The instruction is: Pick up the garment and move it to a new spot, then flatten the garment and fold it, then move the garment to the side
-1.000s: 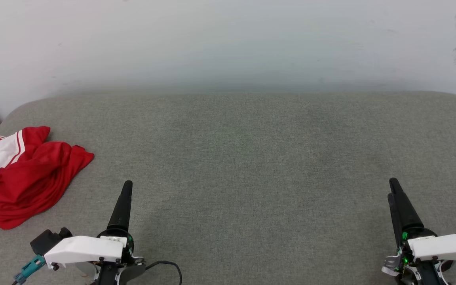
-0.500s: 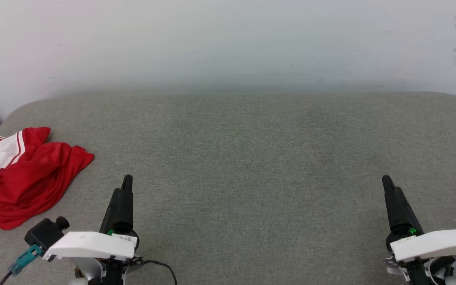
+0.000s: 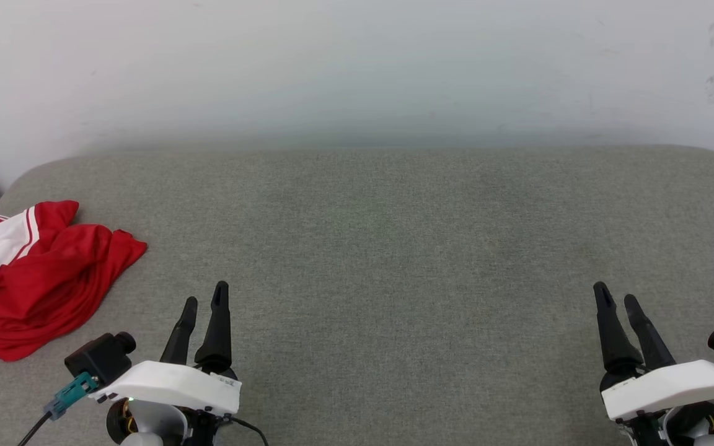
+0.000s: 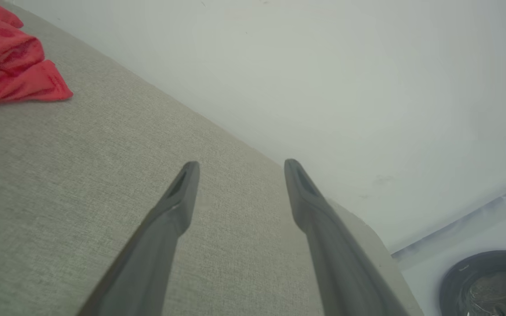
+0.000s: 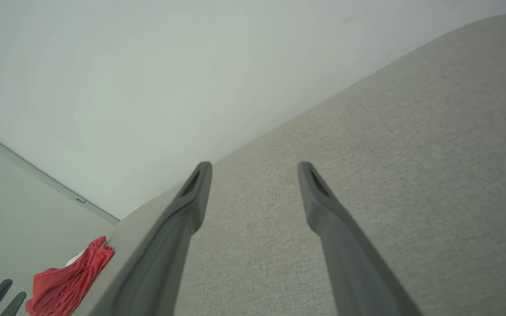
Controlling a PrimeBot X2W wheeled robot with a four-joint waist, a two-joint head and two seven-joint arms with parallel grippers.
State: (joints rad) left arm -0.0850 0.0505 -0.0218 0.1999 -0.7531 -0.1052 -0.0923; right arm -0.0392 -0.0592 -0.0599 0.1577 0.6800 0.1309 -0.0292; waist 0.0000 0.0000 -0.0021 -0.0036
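- The garment (image 3: pixel 41 279) lies crumpled at the far left edge of the grey fabric-covered worktop (image 3: pixel 394 248), red with a white striped sleeve showing.
- The left pincer (image 3: pixel 206 293) hovers near the front edge, right of the garment and apart from it, its fingers spread and holding nothing.
- The right pincer (image 3: pixel 615 293) hovers at the front right, likewise spread and holding nothing.

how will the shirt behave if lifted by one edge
The shirt lies crumpled in soft folds, so it will probably hang limp from the pinch. It looks thin, so likely light. Pushed across the textured grey surface, it would probably bunch up rather than slide.
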